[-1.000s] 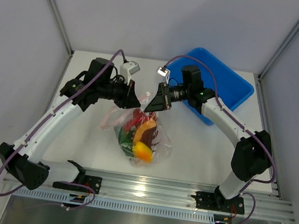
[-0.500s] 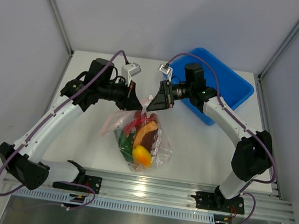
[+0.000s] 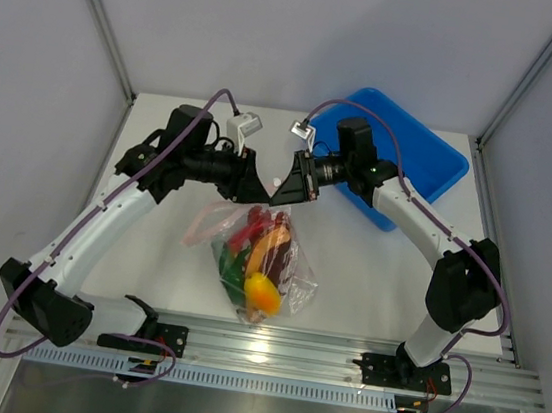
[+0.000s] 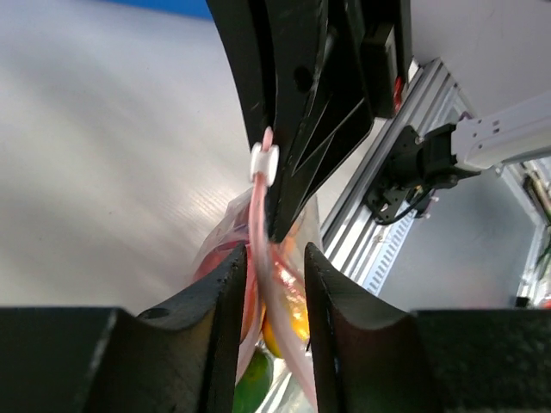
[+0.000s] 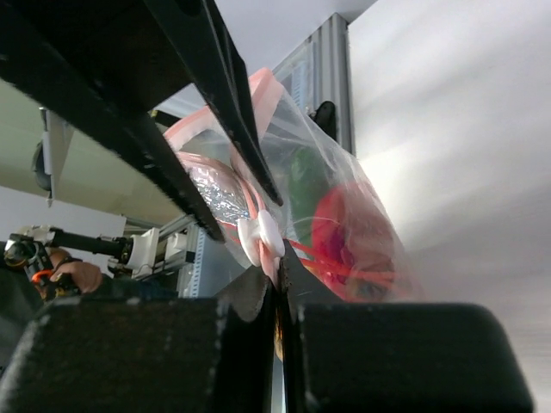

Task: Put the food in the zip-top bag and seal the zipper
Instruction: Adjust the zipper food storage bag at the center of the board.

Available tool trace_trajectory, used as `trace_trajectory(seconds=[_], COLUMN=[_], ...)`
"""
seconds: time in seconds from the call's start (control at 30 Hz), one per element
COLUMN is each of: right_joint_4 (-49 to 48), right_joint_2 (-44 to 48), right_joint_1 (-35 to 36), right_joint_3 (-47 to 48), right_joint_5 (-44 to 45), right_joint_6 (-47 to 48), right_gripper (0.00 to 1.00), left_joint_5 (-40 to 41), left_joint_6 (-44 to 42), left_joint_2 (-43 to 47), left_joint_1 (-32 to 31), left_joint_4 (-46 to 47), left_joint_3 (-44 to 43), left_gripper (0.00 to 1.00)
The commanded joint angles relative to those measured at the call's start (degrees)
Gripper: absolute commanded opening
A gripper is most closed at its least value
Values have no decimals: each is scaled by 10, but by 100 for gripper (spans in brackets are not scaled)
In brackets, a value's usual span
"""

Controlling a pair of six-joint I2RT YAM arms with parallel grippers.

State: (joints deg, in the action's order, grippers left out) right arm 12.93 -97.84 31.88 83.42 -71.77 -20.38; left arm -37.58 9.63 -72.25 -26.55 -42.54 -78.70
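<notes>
The clear zip-top bag (image 3: pixel 261 260) hangs over the table between both grippers. The food shows through the plastic: a yellow-orange fruit (image 3: pixel 264 291), an orange piece, red chili and green pieces. My right gripper (image 5: pixel 277 280) is shut on the pink zipper (image 5: pixel 258 194) just below its white slider (image 5: pixel 261 237). In the top view it (image 3: pixel 280 194) meets the bag's top edge. My left gripper (image 4: pixel 274 254) stands open, its fingers on either side of the zipper (image 4: pixel 258 232) strip with a gap on each side. From above, the left gripper (image 3: pixel 255 191) sits tip to tip with the right one.
A blue bin (image 3: pixel 423 154) stands at the back right, behind the right arm. The aluminium rail (image 3: pixel 338 360) with both arm bases runs along the near edge. Grey walls close in the left and right sides.
The left gripper was shut on the zipper a moment ago and has opened. The right gripper had opened and has shut on the strip again. The bag hangs about where it did.
</notes>
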Motion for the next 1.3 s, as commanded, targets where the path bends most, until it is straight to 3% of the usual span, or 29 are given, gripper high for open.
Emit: trace_trajectory(seconds=[0.0, 0.43, 1.0, 1.27], right_joint_4=[39, 46, 38, 39], right_joint_2=[21, 34, 32, 33], right_joint_1=[6, 13, 14, 14], right_joint_3=[25, 24, 25, 26], right_joint_5=[29, 49, 39, 35], right_joint_6=[37, 46, 40, 41], right_gripper=[0, 0, 0, 0], left_joint_5=[-23, -24, -31, -25], left_joint_6=[49, 78, 81, 84], left_joint_2=[-13, -57, -77, -83], left_joint_1=[3, 2, -1, -1], left_joint_4=[46, 57, 62, 61], left_joint_3=[-32, -70, -70, -75], left_gripper=[37, 26, 31, 26])
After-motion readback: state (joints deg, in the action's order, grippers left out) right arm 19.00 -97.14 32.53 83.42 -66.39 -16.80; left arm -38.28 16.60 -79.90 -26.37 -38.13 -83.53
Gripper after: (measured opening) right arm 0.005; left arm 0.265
